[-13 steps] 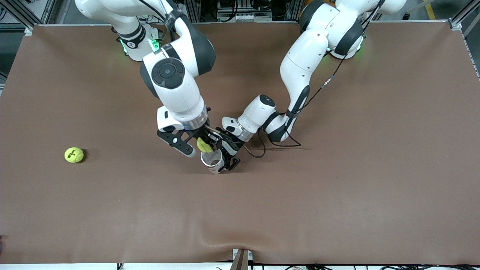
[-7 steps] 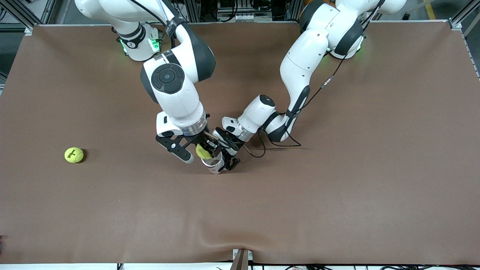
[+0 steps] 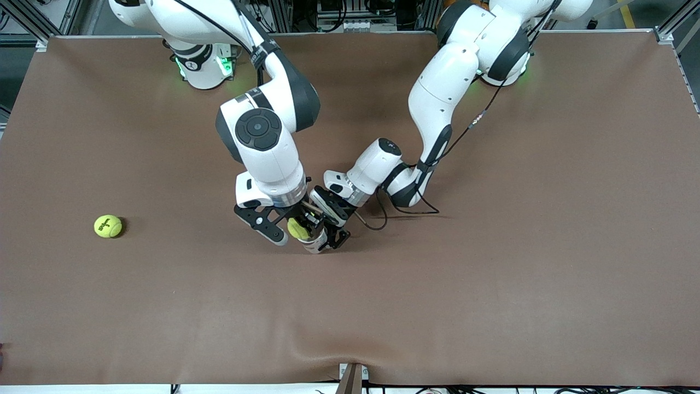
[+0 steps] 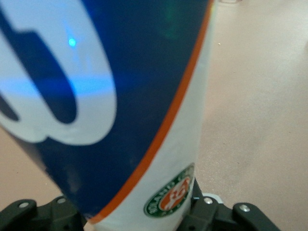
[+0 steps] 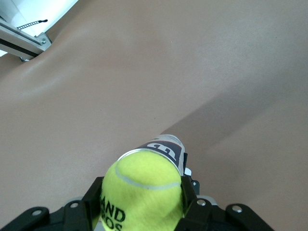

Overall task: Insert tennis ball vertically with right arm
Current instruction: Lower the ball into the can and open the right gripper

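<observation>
Directly beneath the right gripper (image 3: pixel 298 225), at mid-table, stands a tennis-ball can (image 3: pixel 315 241) with its open mouth upward. The right gripper's fingers are clenched on a yellow-green tennis ball (image 3: pixel 298 230), which sits at the can's mouth; how far it has entered cannot be told. Seen from the right wrist, the tennis ball (image 5: pixel 142 195) fills the space between the black fingers (image 5: pixel 188 202), and the can's rim (image 5: pixel 161 150) shows just past the ball, over the brown table cover (image 5: pixel 144 72).

Beside the right gripper, toward the left arm's end of the table, the left gripper (image 3: pixel 331 232) grasps the can by its side, low near the table. From the left wrist, the can's wall (image 4: pixel 125 96) appears blue and white with an orange stripe and a round green-and-orange emblem (image 4: pixel 169 197), and stands between the gripper's black fingers (image 4: pixel 211 219).

Well apart from both grippers, toward the right arm's end of the table, a second tennis ball (image 3: pixel 108 226) lies on the brown table cover (image 3: pixel 492 273).
</observation>
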